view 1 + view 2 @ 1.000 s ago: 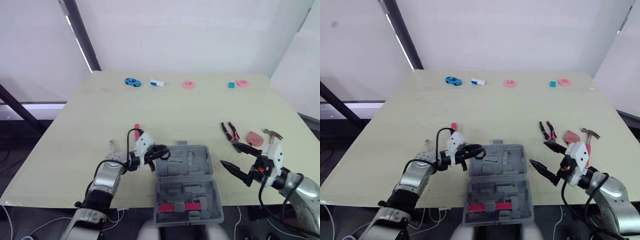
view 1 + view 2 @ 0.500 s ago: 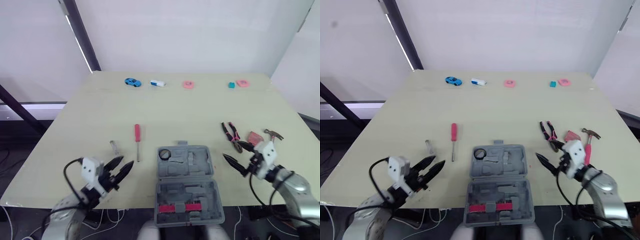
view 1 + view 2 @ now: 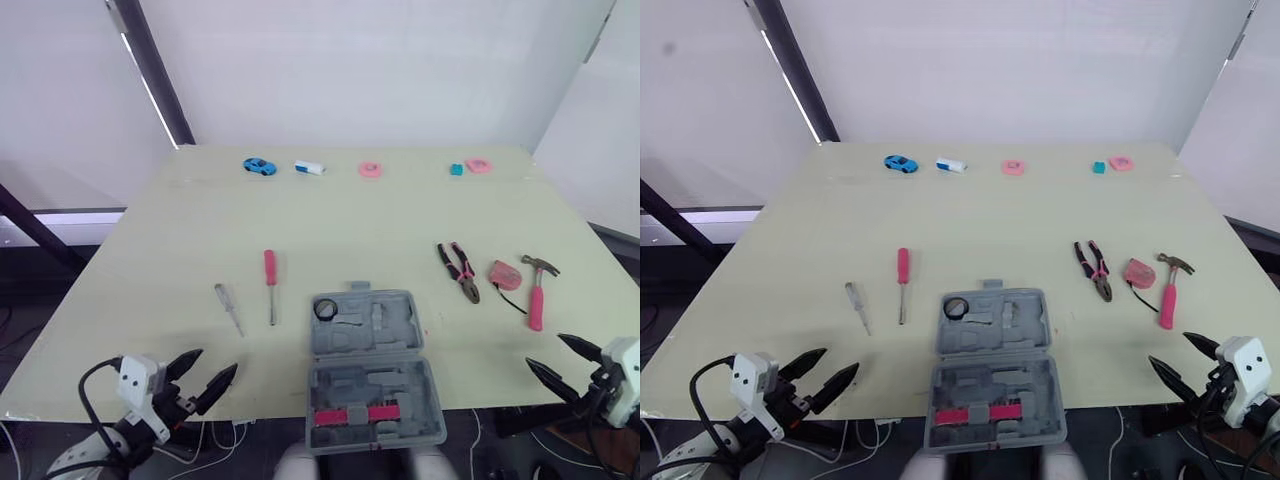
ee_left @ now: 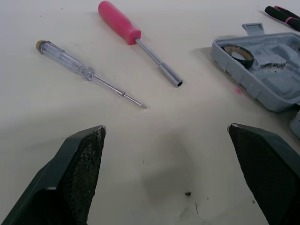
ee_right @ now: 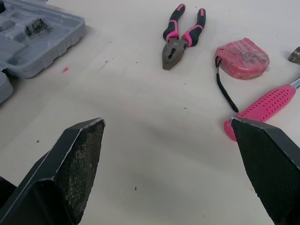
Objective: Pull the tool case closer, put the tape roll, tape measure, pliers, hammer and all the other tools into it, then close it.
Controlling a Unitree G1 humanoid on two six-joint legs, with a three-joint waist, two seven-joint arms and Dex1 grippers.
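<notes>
The grey tool case (image 3: 372, 372) lies open near the table's front edge, and the black tape roll (image 3: 327, 309) sits in the far-left corner of its far half. A pink screwdriver (image 3: 270, 280) and a clear tester screwdriver (image 3: 228, 308) lie left of the case. To its right lie the pliers (image 3: 458, 270), pink tape measure (image 3: 504, 274) and pink-handled hammer (image 3: 537, 295). My left gripper (image 3: 215, 362) hangs open and empty at the front-left edge. Off the front-right edge, my right gripper (image 3: 545, 350) is open too, short of the hammer (image 5: 265, 110).
Along the far edge stand a blue toy car (image 3: 260, 166), a white and blue piece (image 3: 309, 168), two pink pieces (image 3: 370, 169) and a teal cube (image 3: 456, 170). A pink tool (image 3: 352, 414) lies in the case's near half. Bare table (image 3: 380, 230) spreads between tools and far row.
My left gripper let go of the tape roll in the case, opened and drew back to the front-left edge. My right gripper pulled back off the front-right edge, staying open.
</notes>
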